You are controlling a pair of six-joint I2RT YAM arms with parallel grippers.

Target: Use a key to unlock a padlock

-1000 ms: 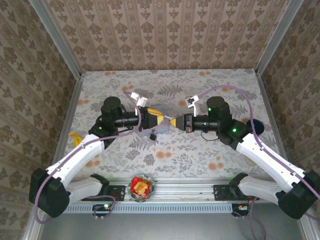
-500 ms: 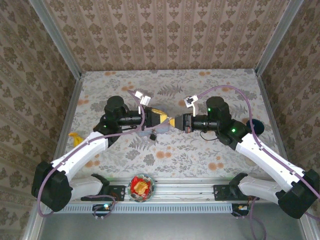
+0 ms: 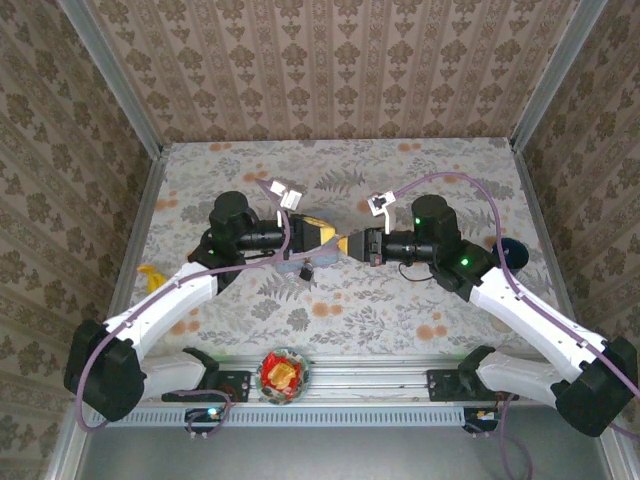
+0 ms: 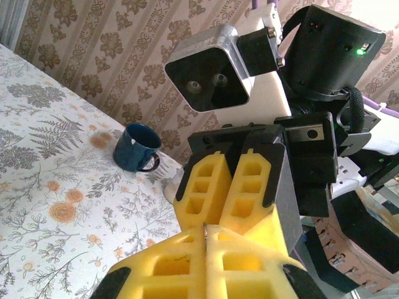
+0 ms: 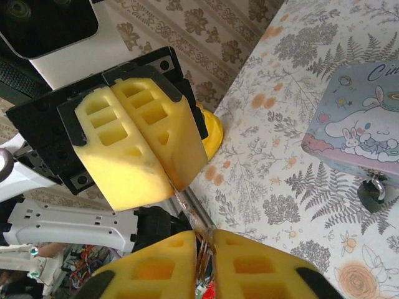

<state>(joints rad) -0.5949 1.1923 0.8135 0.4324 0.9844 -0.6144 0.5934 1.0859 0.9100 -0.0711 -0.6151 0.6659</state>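
1. The floral worktop (image 3: 400,300) carries everything; both arms reach to its middle and meet tip to tip.
2. The left end effector (image 4: 206,229) is closed, its yellow pads pinching the key.
3. The right end effector (image 5: 204,235) faces it from the right. Its pads stand almost together around the key's other end; whether they press it I cannot tell.
4. A pale blue cartoon tin (image 5: 355,124) lies left of centre.
5. A dark blue mug (image 4: 136,148) stands at the right edge.
6. The padlock (image 5: 374,192), dark with a silvery loop, hangs from the tin's clasp, apart from both end effectors.
7. The key (image 5: 187,210), a thin silvery sliver, bridges the two.
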